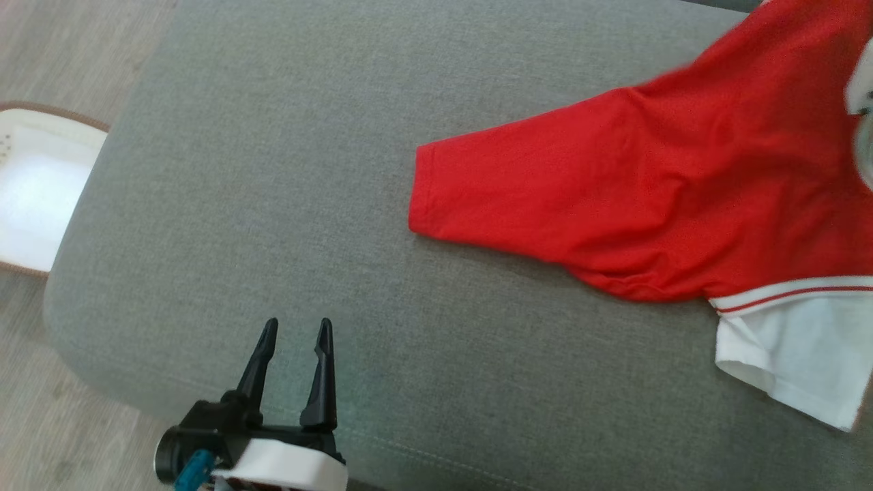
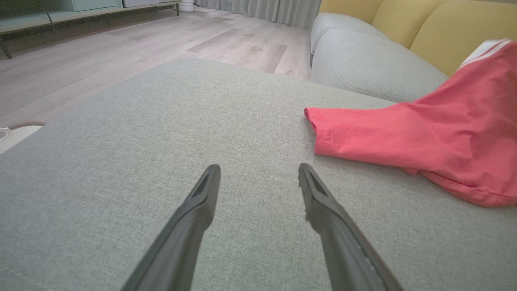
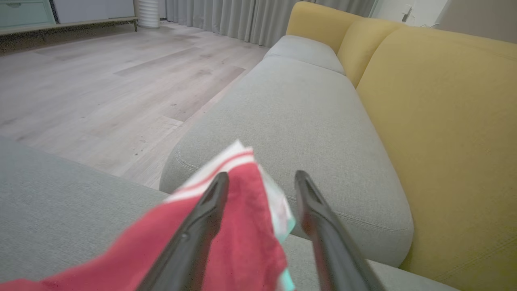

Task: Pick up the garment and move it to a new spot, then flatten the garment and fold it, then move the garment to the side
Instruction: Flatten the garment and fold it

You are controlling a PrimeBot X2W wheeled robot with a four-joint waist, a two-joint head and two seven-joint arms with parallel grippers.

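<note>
Red jersey cloth, the garment point(image 1: 648, 184), is lying toward the right side of the grey cushion point(image 1: 273, 170). One sleeve point(image 1: 491, 191) is stretching flat leftward, its cuff pointing across the bare half. The left gripper point(image 1: 298, 324) is hovering at the near edge, fingers standing apart and holding nothing, and the garment is lying ahead and to its right, well apart. The right gripper point(image 3: 261, 173) is sitting nearer, at the white-striped hem. Its fingers are standing apart with cloth lying against one of them, not pinched as far as I can judge. The hem is showing blurred there. The garment's body is running off the head view's right edge, so its full spread cannot be assessed.
</note>
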